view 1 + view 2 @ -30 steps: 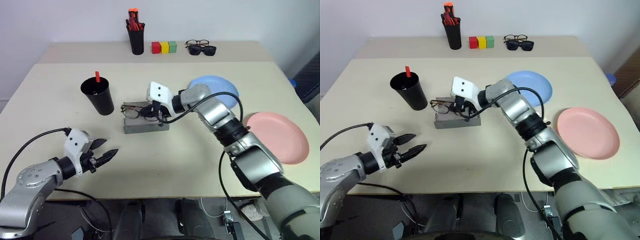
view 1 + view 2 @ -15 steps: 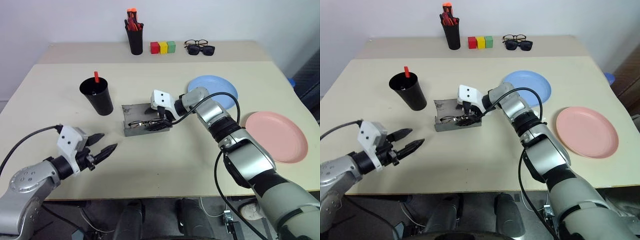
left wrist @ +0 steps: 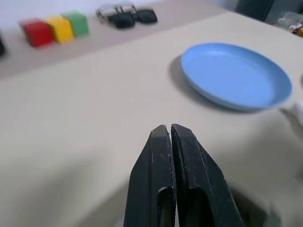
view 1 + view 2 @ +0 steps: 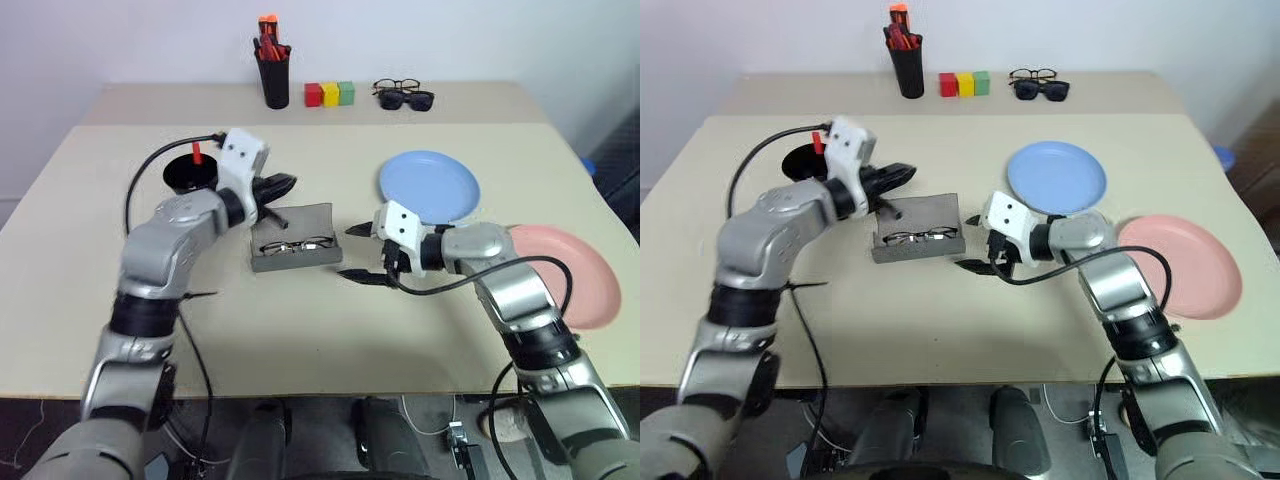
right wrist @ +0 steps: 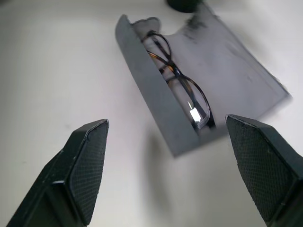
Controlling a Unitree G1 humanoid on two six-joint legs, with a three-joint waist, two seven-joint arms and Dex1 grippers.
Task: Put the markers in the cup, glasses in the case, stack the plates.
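The beige surface (image 4: 330,330) in front of me carries the grey case (image 4: 293,240) near its middle, lid laid back flat toward the far side, with the glasses (image 4: 293,244) lying inside the tray, their long axis running along the case, left to right across me. The black cup (image 4: 188,172) stands behind my left forearm with a red marker (image 4: 196,153) poking out of it. The light blue plate (image 4: 429,186) and the pink plate (image 4: 565,272) lie apart on my right, not yet stacked.

My left pincer (image 4: 277,184) is pressed together, empty, hovering just at the far left corner of the open lid, pointing across toward my right. My right pincer (image 5: 175,170) is spread wide, empty, low over the surface just off the case's right end, facing it.

Closing the lid looks like the step in hand. It lies just beyond my left pincer's tips and must swing toward me, so the left arm is better placed; the right sits at the end of the hinge line, poor for pushing.
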